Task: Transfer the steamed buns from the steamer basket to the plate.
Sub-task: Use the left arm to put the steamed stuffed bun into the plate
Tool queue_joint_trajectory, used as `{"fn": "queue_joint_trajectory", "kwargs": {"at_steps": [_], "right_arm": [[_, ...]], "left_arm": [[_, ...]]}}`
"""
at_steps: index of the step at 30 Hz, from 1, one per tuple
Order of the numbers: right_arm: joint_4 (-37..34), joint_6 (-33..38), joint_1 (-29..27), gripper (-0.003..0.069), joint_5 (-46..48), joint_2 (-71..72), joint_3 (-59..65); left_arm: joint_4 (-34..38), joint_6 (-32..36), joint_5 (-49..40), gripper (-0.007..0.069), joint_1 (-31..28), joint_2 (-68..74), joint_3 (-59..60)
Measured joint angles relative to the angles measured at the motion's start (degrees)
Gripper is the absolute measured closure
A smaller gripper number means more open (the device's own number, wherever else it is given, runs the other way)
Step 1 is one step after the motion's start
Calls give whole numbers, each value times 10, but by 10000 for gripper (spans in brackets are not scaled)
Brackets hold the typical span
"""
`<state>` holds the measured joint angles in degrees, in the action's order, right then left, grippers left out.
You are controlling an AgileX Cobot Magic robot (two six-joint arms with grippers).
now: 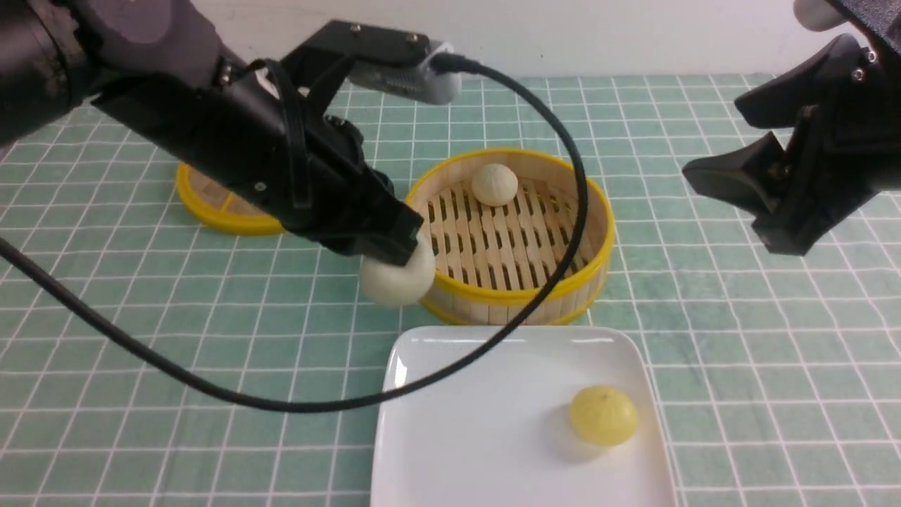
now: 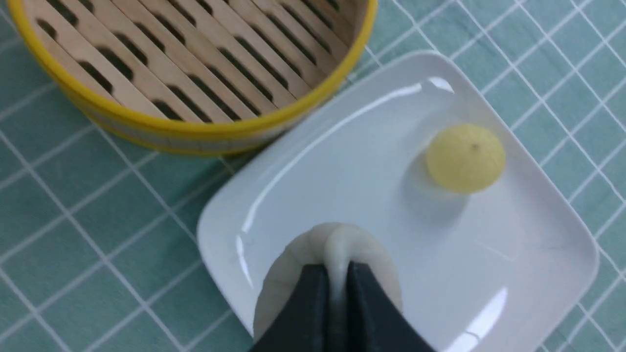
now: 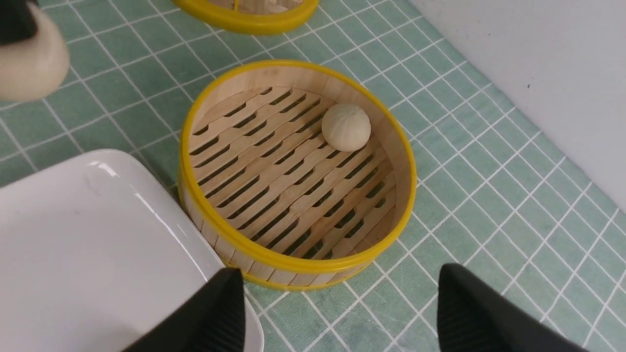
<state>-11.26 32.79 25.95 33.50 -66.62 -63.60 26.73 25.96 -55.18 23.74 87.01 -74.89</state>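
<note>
We see the left gripper (image 2: pixel 336 293) pinched tight on a pale bun (image 1: pixel 398 278). Its two black fingers (image 2: pixel 313 303) squeeze the soft top so hard that a ridge of dough pokes up between them. The bun hangs in the air, off the table, just outside the steamer basket (image 1: pixel 479 303), at about 8 o'clock on its rim.

The plate (image 1: pixel 507 436) sits just beside the basket, at 6 o'clock from it. From the held bun, the plate lies toward 5 o'clock and lower down. We think the next move turns on this one thing: the bun has to go a little that way and then down. (The left wrist view shows white plate behind the bun, near a corner, but we cannot tell if the bun is truly over the plate yet.)

A yellow bun (image 1: pixel 603 415) already rests on the plate, on its 3 o'clock side. The 9 o'clock side is bare, so we guess that is a good spot for this one.

The last bun (image 3: pixel 345 127) waits in the basket at 12 o'clock, close to the far wall. The right gripper (image 1: pixel 712 139) hangs well apart at 3 o'clock from the basket, fingers spread wide, holding nothing. It is the free arm, so it looks best placed to fetch that one.
</note>
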Motion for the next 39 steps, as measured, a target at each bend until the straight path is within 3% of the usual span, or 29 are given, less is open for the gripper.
{"fn": "queue_joint_trajectory", "kwargs": {"at_steps": [11,19,29,39], "right_arm": [[-20,0,0,143,5,3,0],[-37,0,0,143,23,3,0],[-45,0,0,143,43,3,0],[-46,0,0,143,48,3,1]], "left_arm": [[84,91,108,592,0,0,181],[216,236,209,592,0,25,201],[231,271,224,592,0,125,201],[237,286,226,572,0,137,201]]}}
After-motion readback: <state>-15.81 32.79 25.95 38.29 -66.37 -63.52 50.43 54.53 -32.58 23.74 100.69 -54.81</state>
